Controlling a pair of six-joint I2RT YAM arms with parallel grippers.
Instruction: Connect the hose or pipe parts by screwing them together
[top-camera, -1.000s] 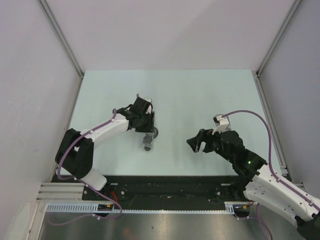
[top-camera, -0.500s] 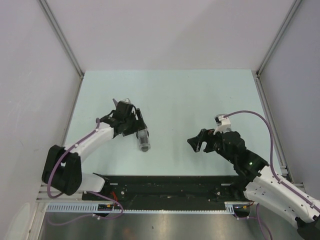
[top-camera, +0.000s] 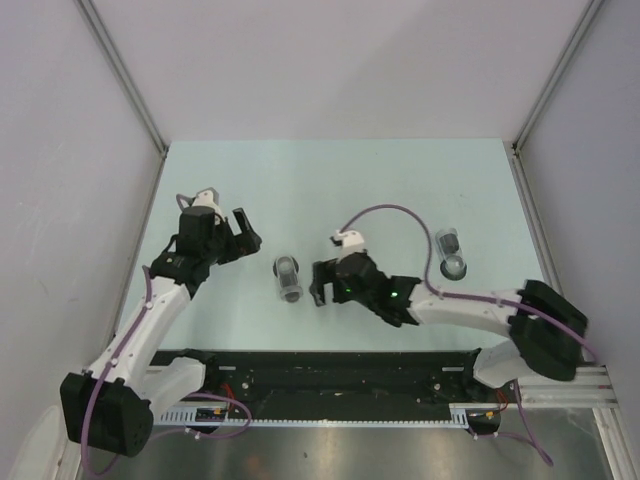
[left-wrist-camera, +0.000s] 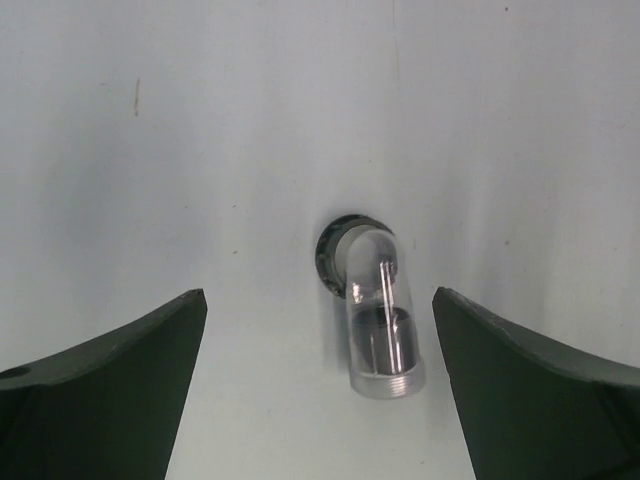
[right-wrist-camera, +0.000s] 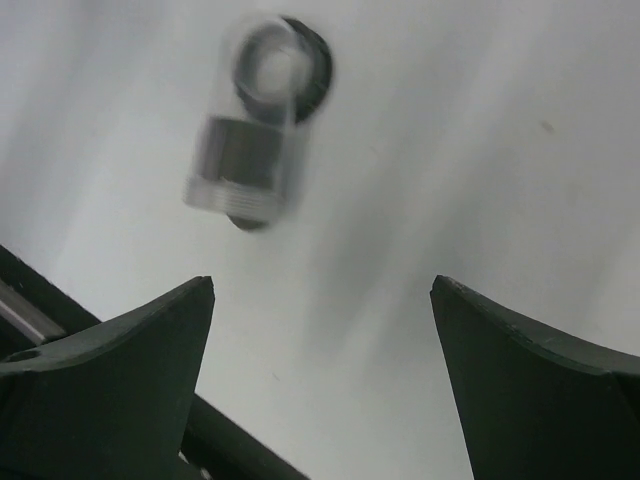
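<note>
One pipe part (top-camera: 288, 278) lies on the pale table between my two grippers, a short clear-grey tube. In the left wrist view this pipe part (left-wrist-camera: 372, 315) has a dark ring at its far end and a threaded rim at its near end. My left gripper (top-camera: 248, 234) is open a little to its left, fingers (left-wrist-camera: 120, 390) wide and empty. My right gripper (top-camera: 316, 285) is open just right of it, also empty. The right wrist view shows the pipe part (right-wrist-camera: 255, 130) blurred, ahead and left of the fingers (right-wrist-camera: 130, 370). A second, similar pipe part (top-camera: 452, 252) lies farther right.
A black rail (top-camera: 340, 375) runs along the table's near edge and shows as a dark bar (right-wrist-camera: 215, 440) in the right wrist view. A purple cable (top-camera: 400, 215) loops over the right arm. Grey walls close the table on three sides.
My left gripper opened, let go of the pipe part and drew back to the left. The right arm swung left across the table towards that part, uncovering the second part on the right.
</note>
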